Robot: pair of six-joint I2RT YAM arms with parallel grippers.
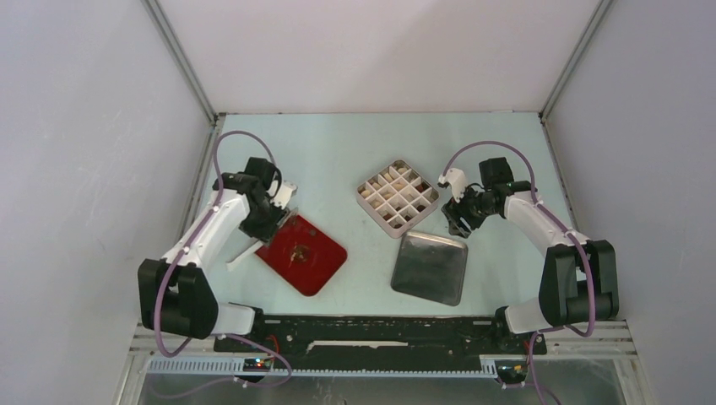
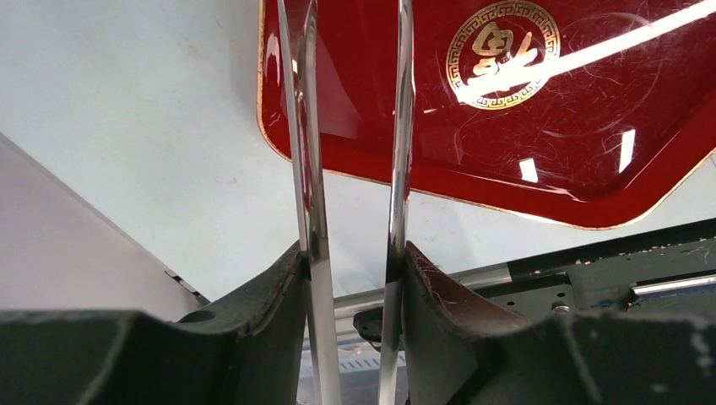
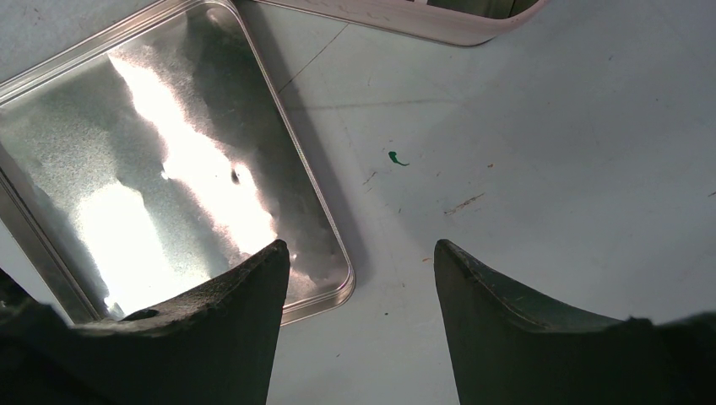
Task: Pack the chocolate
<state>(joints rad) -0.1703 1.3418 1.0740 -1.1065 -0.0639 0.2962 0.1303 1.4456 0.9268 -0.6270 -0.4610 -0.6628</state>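
Left gripper pinches the tongs, whose blades reach over the red tray's corner. At centre we make out brown chocolate in cells of the grid box. Right gripper hangs spread above the tin lid's corner.

Hangs fixed above and behind both arm bases, looking down from far off over the whole pale green tabletop. Rides the left wrist, low and close, facing along the shiny metal tongs onto a corner of the glossy red tray with gold emblem. Rides the right wrist, close over the table, looking past the right gripper at the square silver tin lid and a rim of the pale gridded box. Shares tray, lid and box with the overhead view.
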